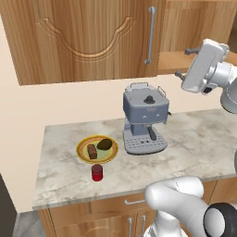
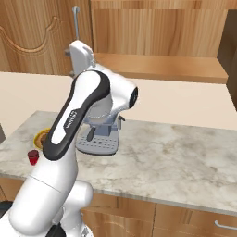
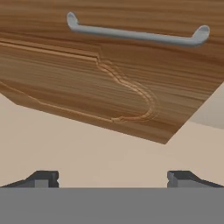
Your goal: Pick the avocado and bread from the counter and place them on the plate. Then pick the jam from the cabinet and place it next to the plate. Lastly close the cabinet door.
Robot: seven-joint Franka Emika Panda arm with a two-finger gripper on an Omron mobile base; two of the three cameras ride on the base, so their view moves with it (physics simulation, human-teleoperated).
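The plate (image 1: 82,153) lies on the counter (image 1: 194,148) with the brown bread (image 1: 92,151) and the dark avocado (image 1: 105,144) on it. A small red jam jar (image 1: 97,172) stands on the counter just in front of the plate. My gripper (image 1: 183,62) is raised at the level of the cabinet (image 1: 178,59), open, with nothing between its fingers. It faces left toward the arch-moulded panel (image 3: 109,83) and its silver handle (image 3: 135,35). The cabinet stands open with a bare shelf (image 2: 157,65). A narrow dark panel (image 2: 229,46) at its right end may be the cabinet door.
A grey coffee machine (image 1: 144,118) stands on the counter right of the plate, below my hand. My own arm (image 2: 78,115) hides most of the plate and the machine in the right base view. Wooden drawers (image 1: 125,203) run under the counter.
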